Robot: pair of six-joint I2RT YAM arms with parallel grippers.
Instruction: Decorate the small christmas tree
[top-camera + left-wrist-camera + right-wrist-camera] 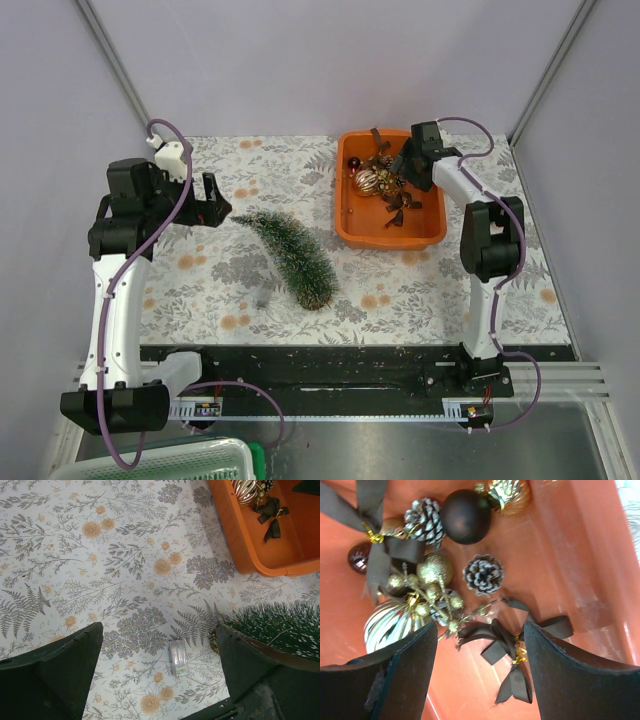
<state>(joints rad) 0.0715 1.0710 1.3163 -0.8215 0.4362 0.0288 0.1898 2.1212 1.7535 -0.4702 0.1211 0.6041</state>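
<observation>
The small christmas tree (290, 252) lies on its side in the middle of the tablecloth, its wooden base (318, 296) toward the near edge. In the left wrist view its frosted bristles (285, 627) show at the right. My left gripper (217, 205) hovers open just left of the tree's tip, with nothing between its fingers (55, 675). My right gripper (480, 645) is down inside the orange tray (350, 228), jaws apart. A dark ribbon bow (502, 647) with a gold tie lies below its fingers (580, 680), close to the right one.
The tray (570, 570) also holds pine cones (483, 574), a dark ball (465, 516), a gold glitter sprig (434, 572) and a ribbed gold-silver bauble (387, 625). A small clear plastic piece (178, 657) lies on the cloth near the tree's base. A green-white basket (170, 462) sits at the bottom left.
</observation>
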